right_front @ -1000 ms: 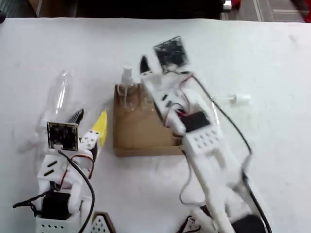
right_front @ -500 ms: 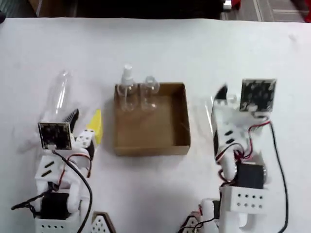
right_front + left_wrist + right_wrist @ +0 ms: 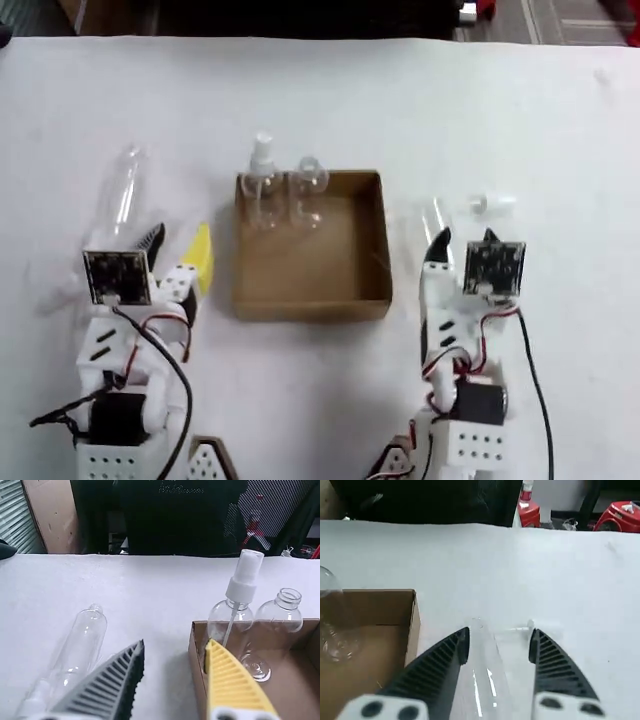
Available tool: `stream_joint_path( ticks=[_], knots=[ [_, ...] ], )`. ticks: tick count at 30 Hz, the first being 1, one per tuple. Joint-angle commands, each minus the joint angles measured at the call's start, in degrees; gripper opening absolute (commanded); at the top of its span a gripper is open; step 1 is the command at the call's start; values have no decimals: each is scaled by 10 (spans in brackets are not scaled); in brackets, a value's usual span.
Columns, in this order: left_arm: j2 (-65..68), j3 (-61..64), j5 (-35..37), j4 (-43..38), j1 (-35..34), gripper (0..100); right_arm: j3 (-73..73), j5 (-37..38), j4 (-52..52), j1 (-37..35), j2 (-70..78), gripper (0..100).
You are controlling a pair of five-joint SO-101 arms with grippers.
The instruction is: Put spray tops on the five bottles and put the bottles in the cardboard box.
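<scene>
Back from the cardboard box (image 3: 310, 310), the right tool (image 3: 462, 240) hangs open astride a bare bottle (image 3: 482, 665) lying on the table (image 3: 560, 120), a spray top (image 3: 493, 203) just beyond. Close on the bottle's body squarely so it won't roll. The left tool (image 3: 175, 647) gapes beside a second bottle (image 3: 85, 642).

table (image 3: 560, 130): white all over
cardboard box (image 3: 310, 311): plain brown, centre of the high view
capped bottle (image 3: 227, 622): clear, in the box
spray top (image 3: 243, 577): white, with a white tube
open-necked bottle (image 3: 280, 620): clear
left lying bottle (image 3: 85, 640): clear
right lying bottle (image 3: 482, 670): clear
loose spray top (image 3: 492, 203): white
left gripper (image 3: 175, 645): one ribbed dark grey finger, one ribbed yellow
right gripper (image 3: 500, 632): both fingers ribbed black
arms (image 3: 110, 350): white shells, black motors, red and black wires
</scene>
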Motion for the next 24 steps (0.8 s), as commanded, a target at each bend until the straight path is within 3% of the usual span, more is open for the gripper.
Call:
stream_joint_path(
  ticks=[1,9,24],
  knots=[
    [-6,-9,7,-15,-3,190,20,7,-11,4,-71,173],
    [-6,-9,8,-15,-3,190,26,8,-10,-36,-64,173],
    [-6,-5,4,-16,19,191,27,4,-15,-40,-65,176]
  ],
)
